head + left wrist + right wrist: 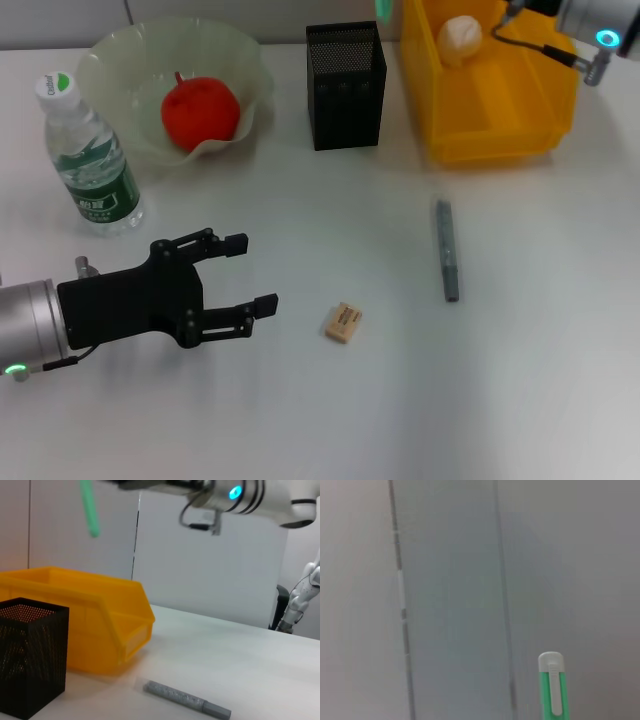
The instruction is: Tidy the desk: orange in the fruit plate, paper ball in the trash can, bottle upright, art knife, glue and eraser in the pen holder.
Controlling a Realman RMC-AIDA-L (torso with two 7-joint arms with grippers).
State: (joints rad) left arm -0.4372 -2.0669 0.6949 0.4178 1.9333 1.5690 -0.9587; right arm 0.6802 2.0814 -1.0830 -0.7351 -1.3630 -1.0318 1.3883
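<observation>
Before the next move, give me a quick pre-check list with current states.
1. Orange in the fruit plate: ok.
2. Paper ball in the trash can: ok.
3. Bottle upright: ok.
4. Eraser in the pen holder: not ok, it lies on the table.
5. Green art knife hangs above the pen holder and trash can, under the right arm; grip on it: ok, the right hand holds it.
6. Left hand open and empty, low over the table beside the eraser: ok.
7. Grey stick on the table: not ok.
</observation>
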